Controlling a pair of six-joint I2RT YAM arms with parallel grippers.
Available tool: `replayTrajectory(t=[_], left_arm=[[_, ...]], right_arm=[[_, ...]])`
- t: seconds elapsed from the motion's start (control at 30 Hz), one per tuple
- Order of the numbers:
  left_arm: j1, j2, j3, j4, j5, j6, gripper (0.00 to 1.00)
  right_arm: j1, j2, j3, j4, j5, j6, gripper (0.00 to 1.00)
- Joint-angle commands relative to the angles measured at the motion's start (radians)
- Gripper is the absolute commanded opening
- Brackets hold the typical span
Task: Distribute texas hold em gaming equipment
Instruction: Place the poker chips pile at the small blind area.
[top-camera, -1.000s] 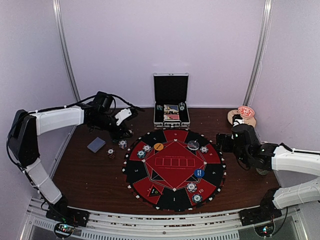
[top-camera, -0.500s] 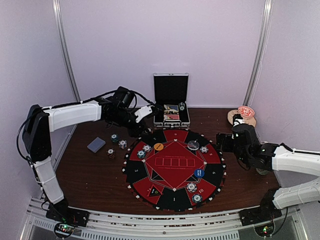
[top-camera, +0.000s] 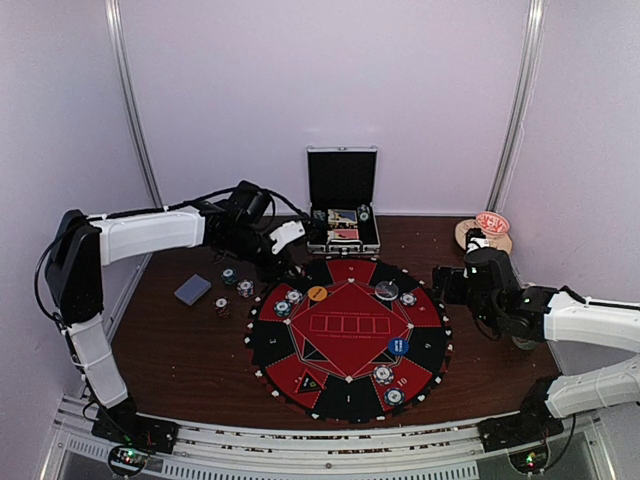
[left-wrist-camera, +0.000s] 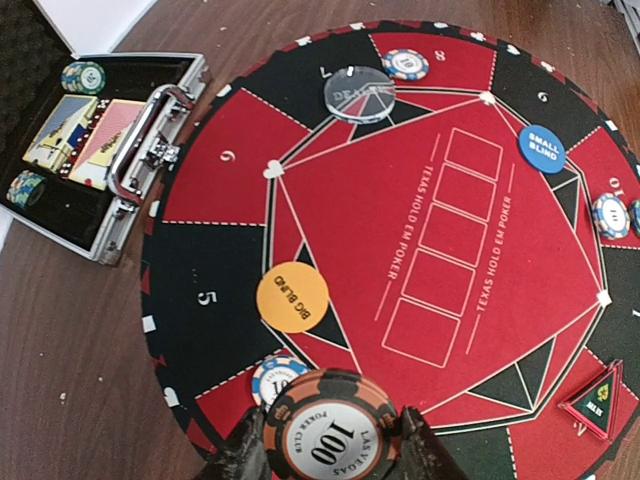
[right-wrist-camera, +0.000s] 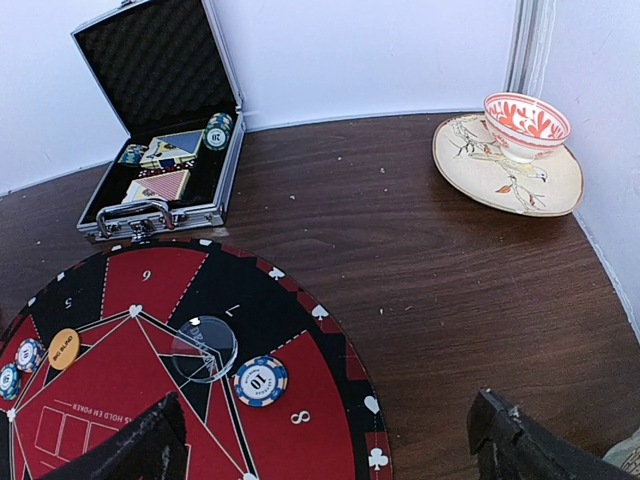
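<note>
My left gripper (left-wrist-camera: 330, 448) is shut on an orange-and-black "100" poker chip (left-wrist-camera: 330, 432), held above the back-left rim of the round red-and-black poker mat (left-wrist-camera: 430, 250); in the top view the gripper (top-camera: 284, 263) is over the mat's back-left edge. Under it lie a blue-white chip (left-wrist-camera: 272, 378) and the orange big-blind disc (left-wrist-camera: 292, 297). The clear dealer disc (left-wrist-camera: 359, 93) and the blue small-blind disc (left-wrist-camera: 541, 148) lie on the mat. My right gripper (right-wrist-camera: 320, 450) is open and empty over the mat's right edge, near a blue-white chip (right-wrist-camera: 260, 381).
An open metal case (top-camera: 343, 230) with cards and chips stands behind the mat. A grey-blue card deck (top-camera: 192, 290) and three small stacks of chips (top-camera: 245, 288) lie left of the mat. A saucer (right-wrist-camera: 560, 180) with a red-white cup (right-wrist-camera: 527, 122) is back right.
My left arm has swung right from the small stacks of chips left of the mat to the mat's back-left edge, carrying the chip. The right arm has not moved.
</note>
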Motion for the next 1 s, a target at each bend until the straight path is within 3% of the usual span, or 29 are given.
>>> replayTrajectory(t=[0.0,0.27,0.5,0.97], left_arm=[[-0.029,-0.020,-0.024,0.035,0.007,0.008,0.13],[-0.126,-0.018,-0.040,0.036,0.005,0.027,0.13],[-0.293,0.047,0.014,0.052,-0.023,0.019,0.13],[-0.517,0.405,0.379,0.074,-0.111,-0.116,0.12]], right_arm=[[-0.005,-0.002,0.006,0.002,0.011,-0.005,1.00],[-0.005,-0.004,0.005,0.003,0.013,-0.004,1.00],[-0.005,-0.029,-0.002,-0.009,0.062,0.018,1.00],[-0.007,-0.184,-0.041,-0.037,0.166,0.065,1.00]])
